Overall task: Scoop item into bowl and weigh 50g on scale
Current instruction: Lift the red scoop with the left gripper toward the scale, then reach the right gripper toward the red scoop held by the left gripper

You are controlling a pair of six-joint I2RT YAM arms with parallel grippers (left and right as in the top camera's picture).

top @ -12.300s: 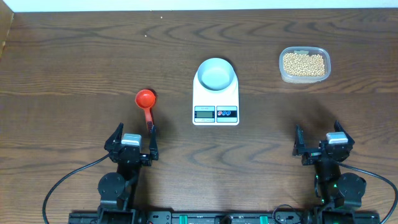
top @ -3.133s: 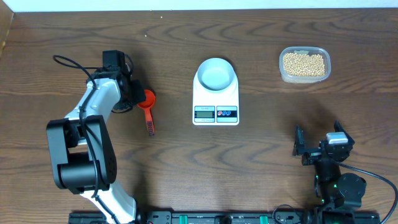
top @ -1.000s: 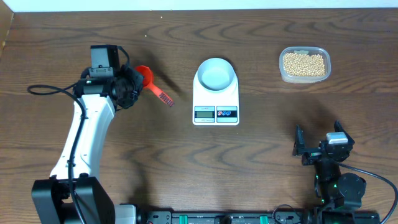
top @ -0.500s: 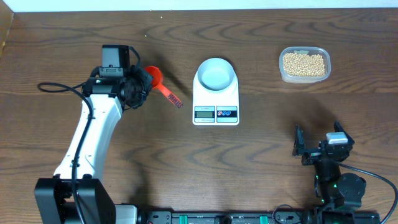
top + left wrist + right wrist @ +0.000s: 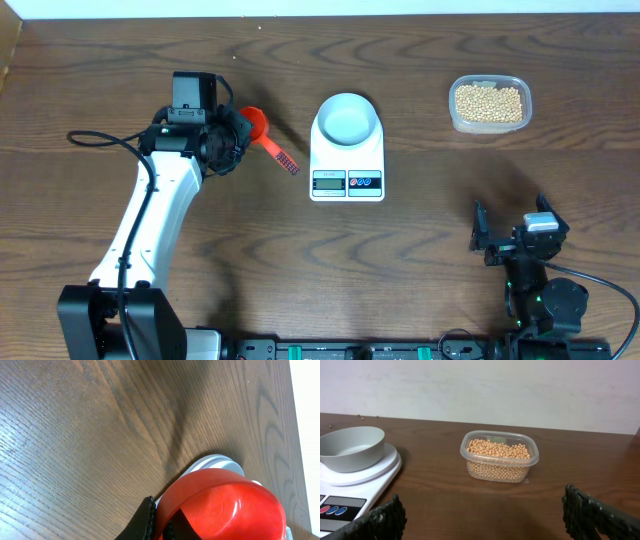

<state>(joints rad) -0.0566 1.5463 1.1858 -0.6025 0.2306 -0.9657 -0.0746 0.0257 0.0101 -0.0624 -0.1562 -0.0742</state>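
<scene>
Nearest to where I stood, the right fingers (image 5: pixel 592 512) were parked low by the arm's base, spread as wide as they go and holding nothing; they touched only air above the table (image 5: pixel 400 260).

Further in, at the middle of the table, sat the scale (image 5: pixel 347 156), its display facing the arms but too small for me to read; the bowl (image 5: pixel 348 120) stood on its platform and looked empty, not one bean in it.

To the left of the scale, the left arm reached out, and the left fingers (image 5: pixel 146 521) were closed tight on the red scoop (image 5: pixel 256 122); they seemed to grip it at the cup end, with the handle slanting off towards the scale. From the wrist, the red cup filled the lower corner, with something white showing just past it, probably the bowl or scale; I could not tell whether the scoop was clear of the table or resting on it.

Farthest off, at the right rear, the clear tub (image 5: pixel 451 108) held the beans (image 5: pixel 488 103), heaped and undisturbed, well apart from both arms.

So by my reckoning the job had barely begun; the scoop was in hand and the bowl set on the scale, but nothing had been scooped. Left to do: carry the scoop across past the scale to the tub, dig in, tip beans into the bowl, and trim the amount until the scale shows the target.
</scene>
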